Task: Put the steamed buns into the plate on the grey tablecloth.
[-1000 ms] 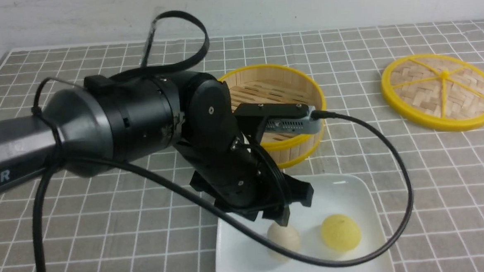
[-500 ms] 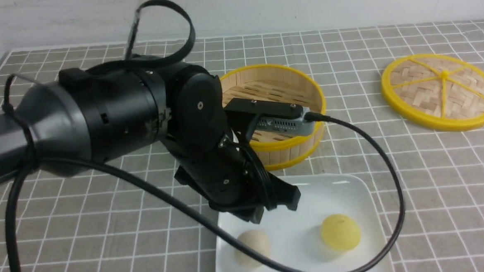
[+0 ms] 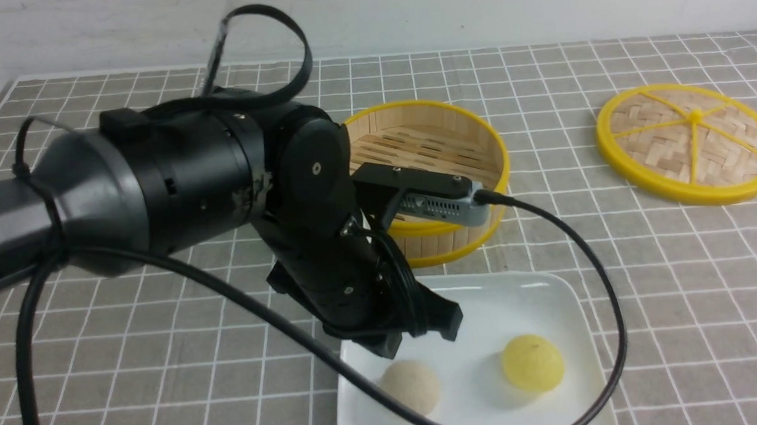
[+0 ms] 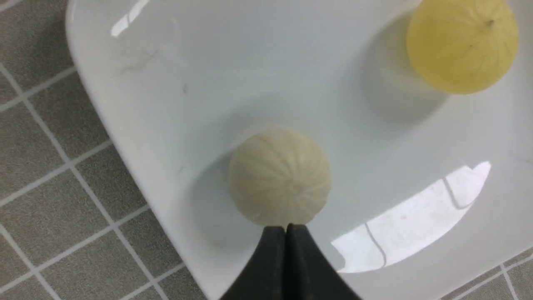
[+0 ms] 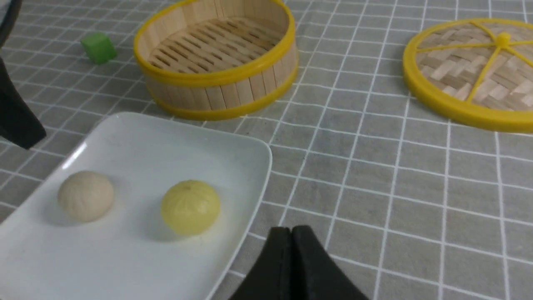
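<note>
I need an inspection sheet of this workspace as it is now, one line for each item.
Surface: grey tablecloth, white grid lines, lying flat.
Job's things: cream bun and yellow bun both lie on the white plate, apart.
Clutter: empty bamboo basket; lid lying aside; green cube near the basket.
Grippers: left gripper, jaws shut, empty, close over the cream bun; right gripper, jaws shut, empty, over the cloth beside the plate.
Cables: black cable loops from the left wrist past the plate.
Surroundings: white wall behind.
</note>
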Controlling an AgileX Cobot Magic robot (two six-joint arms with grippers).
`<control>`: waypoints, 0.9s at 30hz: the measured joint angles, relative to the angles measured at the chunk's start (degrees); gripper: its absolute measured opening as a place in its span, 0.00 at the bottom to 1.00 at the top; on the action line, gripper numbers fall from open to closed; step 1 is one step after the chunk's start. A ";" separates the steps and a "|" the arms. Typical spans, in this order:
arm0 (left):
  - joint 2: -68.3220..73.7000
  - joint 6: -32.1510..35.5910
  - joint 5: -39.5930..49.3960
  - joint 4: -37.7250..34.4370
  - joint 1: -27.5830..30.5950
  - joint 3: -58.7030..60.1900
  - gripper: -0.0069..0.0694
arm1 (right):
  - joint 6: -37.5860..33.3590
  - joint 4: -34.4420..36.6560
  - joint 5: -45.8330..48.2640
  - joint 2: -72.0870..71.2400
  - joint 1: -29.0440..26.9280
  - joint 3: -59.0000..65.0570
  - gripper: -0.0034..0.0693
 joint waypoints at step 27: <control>0.00 0.02 -1.34 0.25 0.00 0.00 0.11 | 0.76 -0.04 -13.50 0.00 0.00 4.56 0.06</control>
